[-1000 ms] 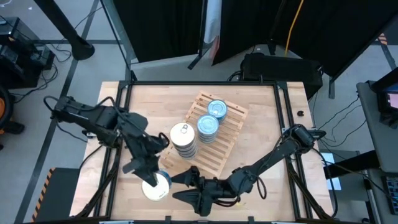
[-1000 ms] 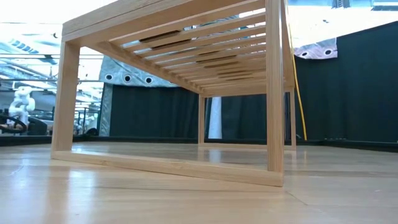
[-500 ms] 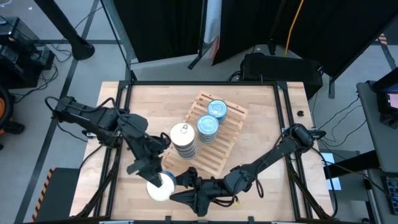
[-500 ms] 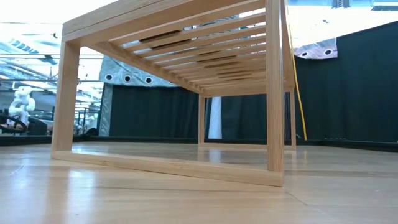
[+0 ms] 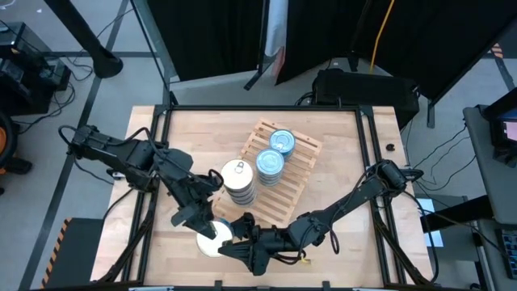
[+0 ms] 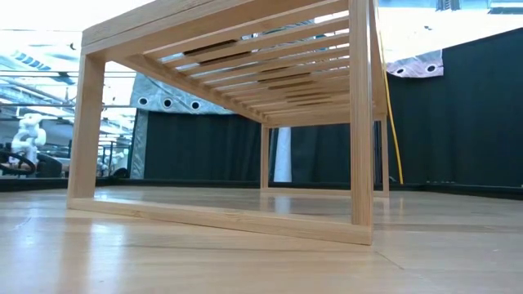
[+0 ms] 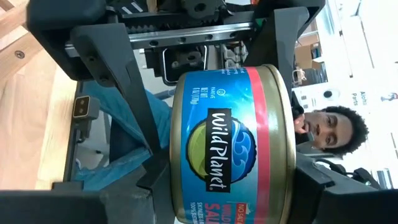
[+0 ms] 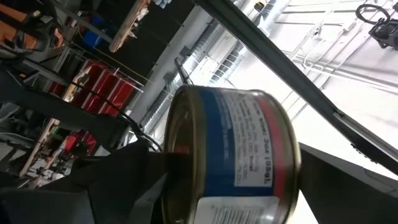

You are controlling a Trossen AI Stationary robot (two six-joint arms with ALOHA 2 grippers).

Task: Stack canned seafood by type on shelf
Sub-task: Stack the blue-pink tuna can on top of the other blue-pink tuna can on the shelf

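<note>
**Two grippers meet at one tin near the front of the table**

The left gripper (image 5: 202, 224) is high over the front part of the table (image 5: 339, 153). It holds a small round tin (image 5: 215, 238) between its two dark fingers (image 7: 118, 81). The fingers are partly closed and press on the tin's sides. In the left wrist view the tin (image 7: 233, 146) fills most of the picture. It has a blue label with a red band.

The right gripper (image 5: 234, 240) reaches in from the other side, just beside the same tin. Its fingers are spread very wide, one on each side of the tin. In the right wrist view the tin (image 8: 233, 155) sits right in front of the camera. I cannot tell if the right fingers touch it.

The shelf (image 5: 279, 174) is the light wood slatted rack in the middle of the table, set at a slant. Two stacks of blue-topped tins (image 5: 275, 153) stand on it. A taller stack of white-topped tins (image 5: 237, 183) stands at its left edge.

In the low view, the shelf (image 6: 359, 122) is seen from the side, with the room behind it.

A person (image 7: 329, 134) shows far off in the left wrist view.
</note>
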